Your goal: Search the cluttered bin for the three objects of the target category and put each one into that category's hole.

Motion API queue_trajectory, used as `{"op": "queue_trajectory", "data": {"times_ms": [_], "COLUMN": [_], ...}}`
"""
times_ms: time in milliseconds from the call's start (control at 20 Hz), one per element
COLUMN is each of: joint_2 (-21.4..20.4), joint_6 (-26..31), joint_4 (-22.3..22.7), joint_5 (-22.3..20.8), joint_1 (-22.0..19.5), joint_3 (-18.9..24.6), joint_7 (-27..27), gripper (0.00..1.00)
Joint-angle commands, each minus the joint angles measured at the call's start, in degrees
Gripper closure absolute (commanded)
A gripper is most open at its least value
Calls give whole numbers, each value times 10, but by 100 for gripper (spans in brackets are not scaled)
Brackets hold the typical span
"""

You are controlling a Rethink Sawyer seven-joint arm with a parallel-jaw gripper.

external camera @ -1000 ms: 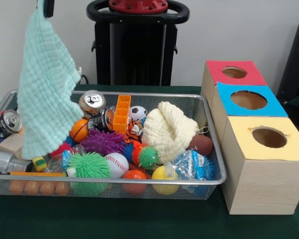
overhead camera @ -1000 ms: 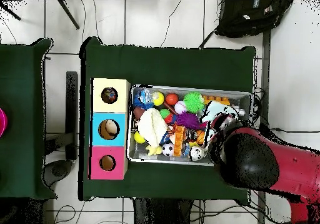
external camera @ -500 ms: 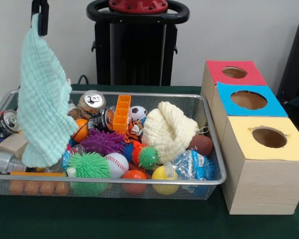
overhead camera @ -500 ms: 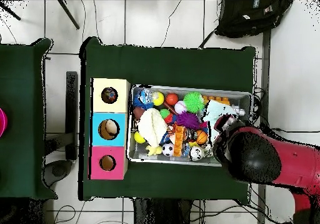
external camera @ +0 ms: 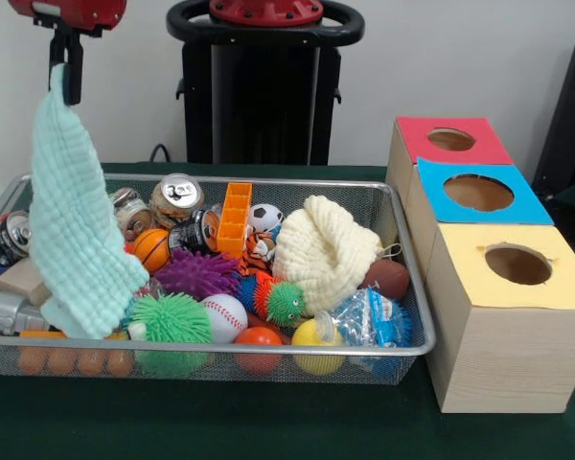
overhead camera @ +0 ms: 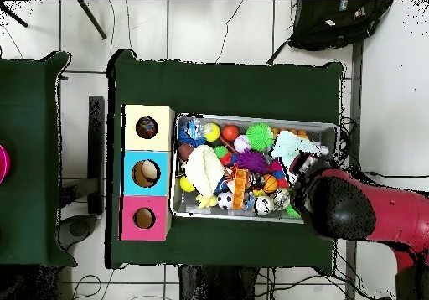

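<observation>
The gripper [external camera: 69, 84] has its jaws closed on the top edge of the mint-green cloth [external camera: 77, 230], gripping it at a bunched corner high above the left end of the wire bin [external camera: 402, 278]. The cloth is a crinkled, waffle-textured fabric of pale green; it hangs in a long drape, narrow at the grip and widening downward, with its lower hem reaching into the bin over the items at that end — in front of a soda can [external camera: 8, 236] and beside a green spiky ball [external camera: 171, 321]. In the overhead view the cloth [overhead camera: 292, 146] shows as a pale patch at the bin's end next to the red arm [overhead camera: 369, 217]. Elsewhere in the bin lie a cream cloth [external camera: 326, 251], a baseball [external camera: 225, 316], a purple spiky ball [external camera: 196, 273] and an orange block [external camera: 234, 218]. Beside the bin on the green bench [external camera: 268, 431] stand three wooden boxes with holes — yellow [external camera: 517, 264], blue [external camera: 477, 193] and red [external camera: 450, 140].
</observation>
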Motion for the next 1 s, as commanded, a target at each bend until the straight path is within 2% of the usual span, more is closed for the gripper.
{"op": "queue_trajectory", "data": {"times_ms": [50,550,1000], "joint_2": [49,101,155], "joint_6": [-39,-58,-63], "joint_4": [25,-14,-56], "joint_5": [-59,-104,-132], "joint_1": [-12,-13,-25], "joint_3": [50,59,80], "joint_7": [-135,-121,-140], "gripper": [100,100,100]}}
